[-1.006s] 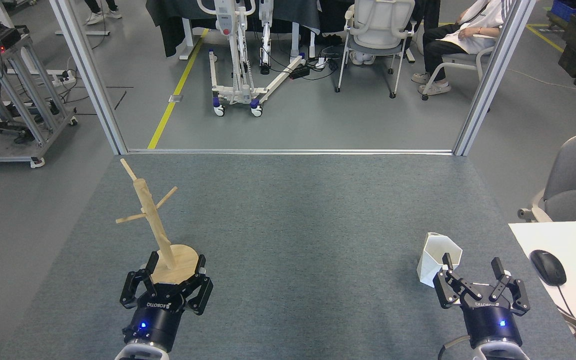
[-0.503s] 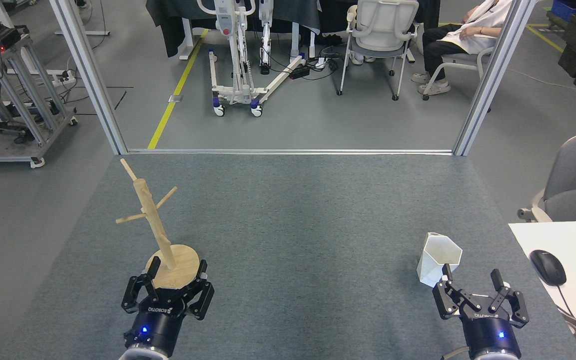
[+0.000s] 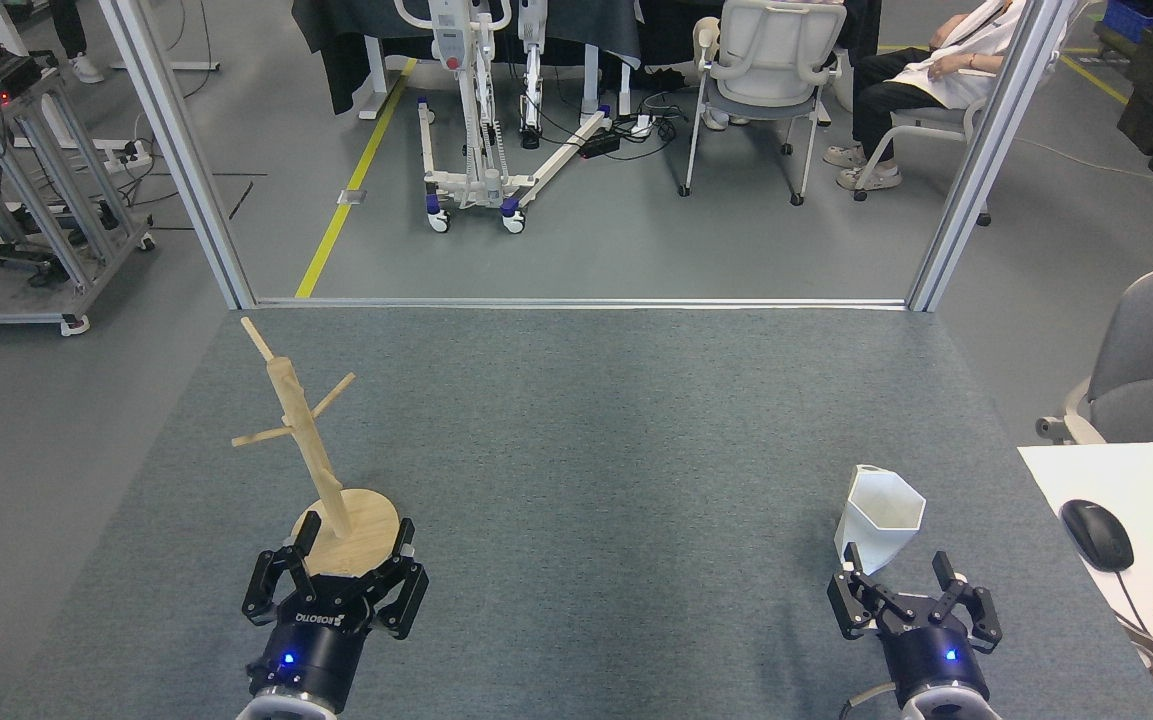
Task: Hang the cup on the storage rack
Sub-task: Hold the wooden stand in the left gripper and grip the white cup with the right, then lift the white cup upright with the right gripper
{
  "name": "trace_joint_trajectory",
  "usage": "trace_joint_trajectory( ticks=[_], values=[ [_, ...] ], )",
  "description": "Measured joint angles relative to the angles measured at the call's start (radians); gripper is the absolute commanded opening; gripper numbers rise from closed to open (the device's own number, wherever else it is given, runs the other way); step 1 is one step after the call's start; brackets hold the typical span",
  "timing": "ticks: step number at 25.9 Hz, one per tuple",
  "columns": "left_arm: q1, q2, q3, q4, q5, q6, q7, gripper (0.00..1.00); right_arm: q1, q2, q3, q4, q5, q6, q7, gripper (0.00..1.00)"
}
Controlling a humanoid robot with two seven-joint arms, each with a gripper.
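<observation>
Since a second ago the right gripper [image 3: 898, 578] has lowered toward the desk and shifted left, so it now sits just below the cup [image 3: 877, 518] instead of beside it; the left gripper [image 3: 352, 540] has eased back slightly too.

From the head view, the right fingers [image 3: 847, 583] are spread wide and hold nothing; the left fingertip lies just at the cup's lower edge, and contact is hard to judge. The white faceted cup stands upright on the grey desk [image 3: 596, 450], its handle tab visible at the far left of the rim. The left fingers [image 3: 302, 535] are also spread, straddling the near rim of the storage rack [image 3: 311, 450] base, gripping nothing. Both arms are cut off by the bottom edge. The rack's pegs are bare.
</observation>
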Motion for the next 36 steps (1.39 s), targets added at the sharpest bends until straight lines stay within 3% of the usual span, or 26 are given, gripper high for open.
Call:
trace_joint_trajectory(
  ticks=[10, 36],
  values=[
    [0.002, 0.001, 0.000, -0.002, 0.000, 0.001, 0.000, 1.00, -0.082, -0.006, 0.028, 0.141, -0.007, -0.001, 0.000, 0.99],
    [0.006, 0.002, -0.001, -0.001, 0.000, 0.006, -0.002, 1.00, -0.257, -0.010, 0.058, 0.345, -0.012, -0.020, 0.008, 0.99]
  ],
)
